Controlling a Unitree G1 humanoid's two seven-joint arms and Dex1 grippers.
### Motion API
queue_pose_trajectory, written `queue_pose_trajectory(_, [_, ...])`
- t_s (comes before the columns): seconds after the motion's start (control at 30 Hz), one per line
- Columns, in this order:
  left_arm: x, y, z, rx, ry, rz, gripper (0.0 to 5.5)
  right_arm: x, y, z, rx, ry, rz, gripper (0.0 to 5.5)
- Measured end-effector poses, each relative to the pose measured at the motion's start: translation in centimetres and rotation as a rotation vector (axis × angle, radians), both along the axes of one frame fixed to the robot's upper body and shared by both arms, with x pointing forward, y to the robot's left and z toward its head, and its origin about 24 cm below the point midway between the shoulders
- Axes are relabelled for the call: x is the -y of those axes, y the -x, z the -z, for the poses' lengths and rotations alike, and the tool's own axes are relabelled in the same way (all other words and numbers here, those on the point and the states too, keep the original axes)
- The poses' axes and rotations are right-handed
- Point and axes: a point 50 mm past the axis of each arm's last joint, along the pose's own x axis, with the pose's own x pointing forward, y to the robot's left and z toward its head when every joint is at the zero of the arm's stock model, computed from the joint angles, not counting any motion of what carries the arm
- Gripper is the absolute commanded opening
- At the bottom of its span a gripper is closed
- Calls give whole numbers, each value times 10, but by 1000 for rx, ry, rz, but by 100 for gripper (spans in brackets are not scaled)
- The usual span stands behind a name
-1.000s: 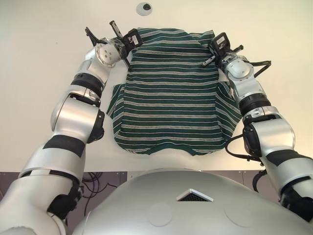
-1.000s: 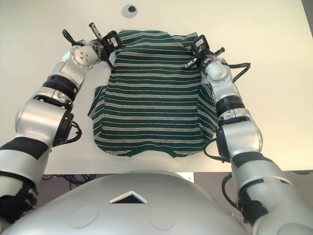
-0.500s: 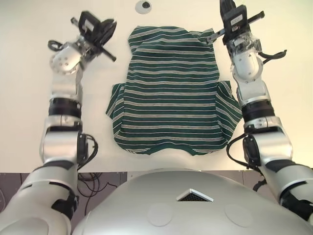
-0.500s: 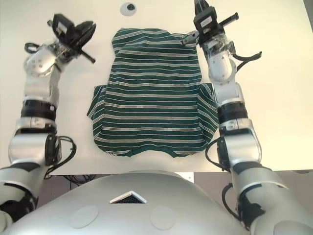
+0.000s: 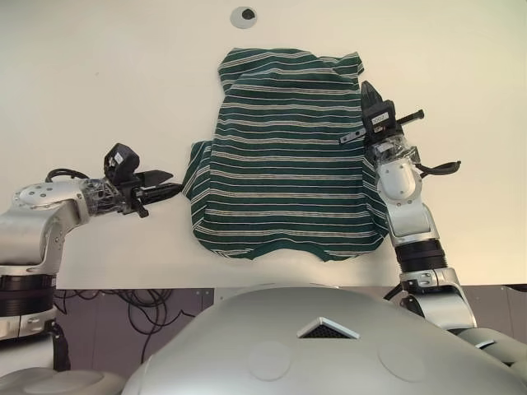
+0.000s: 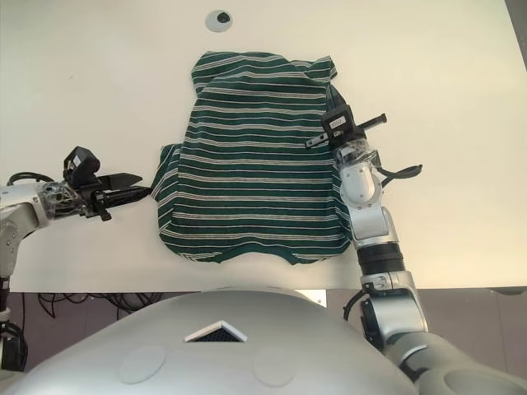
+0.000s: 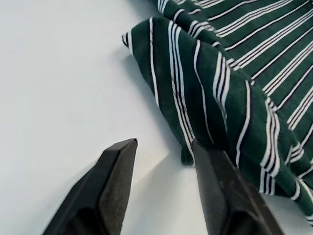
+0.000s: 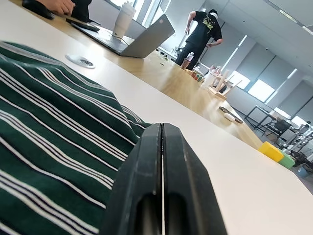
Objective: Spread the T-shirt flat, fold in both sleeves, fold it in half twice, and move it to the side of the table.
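The T-shirt (image 5: 284, 156), dark green with thin white stripes, lies on the white bench (image 5: 99, 90) in front of the robot, about midway across it. Its body is mostly opened out. The far edge is rumpled, with a fold at the far right corner. The near edge is wavy, with a small notch in its middle. On the robot's left a sleeve (image 7: 195, 78) sticks out from the body as a bunched, folded flap lying on the bench top.

The left tool (image 7: 164, 144) is released, its two dark fingers (image 7: 117, 171) held apart with nothing between them. It sits low over the bench and points at the end of that bunched sleeve. One finger is just beside the cloth edge, and contact cannot be made out.

The right tool (image 8: 162, 128) is clenched, its fingers pressed flat together with no cloth between them. It sits over the right edge of the shirt, near the far end of that side, and points away from the robot. Whether it presses on the fabric cannot be told.

A small round cap (image 5: 243, 14) is set into the bench just beyond the far edge of the shirt. Farther off, the right wrist view shows a lidded cup (image 8: 123, 19) beside an open laptop (image 8: 146, 41). What the cup holds cannot be seen.
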Motion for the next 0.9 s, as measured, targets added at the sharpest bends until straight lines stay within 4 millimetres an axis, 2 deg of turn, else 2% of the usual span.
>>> queue_pose_trajectory(0.13, [4,-4,7,3,-28,9,201,-4,1,2,9,44,-6,0])
queue_pose_trajectory(0.2, [6,-6,8,12,-37,22,180,-3,1,1,16,43,-1,0])
queue_pose_trajectory(0.6, [4,8,9,-5,-40,144,4,8,-1,0,8,40,58,0])
queue_pose_trajectory(0.9, [6,2,12,19,12,123,4,9,0,0,5,40,63,0])
